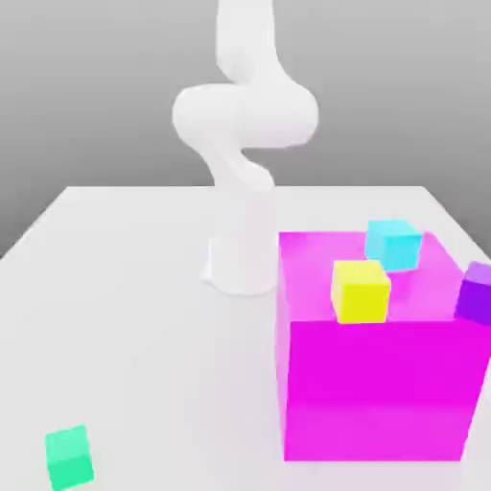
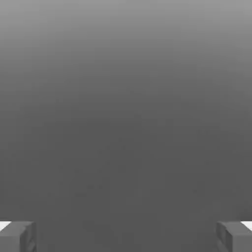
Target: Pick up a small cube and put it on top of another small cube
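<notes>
Exterior view: the white arm (image 1: 245, 144) rises from the table (image 1: 144, 316), its upper part cut off by the frame edge; the small cube (image 1: 69, 457), mint-green, sits near the table's front corner at the exterior view's left, well apart from the magenta block (image 1: 379, 384); a yellow cube (image 1: 361, 291) and cyan cube (image 1: 393, 244) rest on that block; a purple cube (image 1: 476, 293) is cropped.

Hand view: the gripper (image 2: 126, 236) stands wide apart and empty; each fingertip (image 2: 17, 236) is partly cropped.

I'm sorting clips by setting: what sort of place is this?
Probably a simulated tabletop test scene, not a real room: a plain white table against a blank grey backdrop, a white arm mounted on it, and flat-coloured cubes such as the green cube and the magenta block.
</notes>
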You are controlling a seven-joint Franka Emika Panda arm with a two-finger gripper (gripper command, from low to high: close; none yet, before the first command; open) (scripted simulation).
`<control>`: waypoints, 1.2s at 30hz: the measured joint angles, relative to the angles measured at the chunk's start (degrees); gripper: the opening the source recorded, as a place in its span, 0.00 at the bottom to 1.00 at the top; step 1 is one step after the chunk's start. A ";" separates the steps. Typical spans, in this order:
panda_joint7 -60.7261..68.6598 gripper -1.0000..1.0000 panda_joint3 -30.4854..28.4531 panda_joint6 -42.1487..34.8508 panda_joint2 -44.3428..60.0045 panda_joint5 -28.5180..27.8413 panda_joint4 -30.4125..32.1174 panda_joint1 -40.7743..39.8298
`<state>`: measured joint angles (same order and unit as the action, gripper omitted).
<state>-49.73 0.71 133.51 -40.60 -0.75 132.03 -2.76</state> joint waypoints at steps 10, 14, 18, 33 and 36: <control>-16.12 0.50 1.01 6.95 21.18 -3.61 0.99 -9.35; -22.20 0.50 0.09 9.69 29.49 -4.67 1.38 -11.84; -27.55 0.50 -1.28 12.49 37.76 -4.70 1.79 -14.36; -35.71 0.00 -2.64 27.04 68.12 3.36 1.00 -20.07; -35.72 0.00 -2.63 27.07 68.12 3.35 1.00 -20.07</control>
<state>-85.45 -1.93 160.59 27.52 2.61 133.03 -22.83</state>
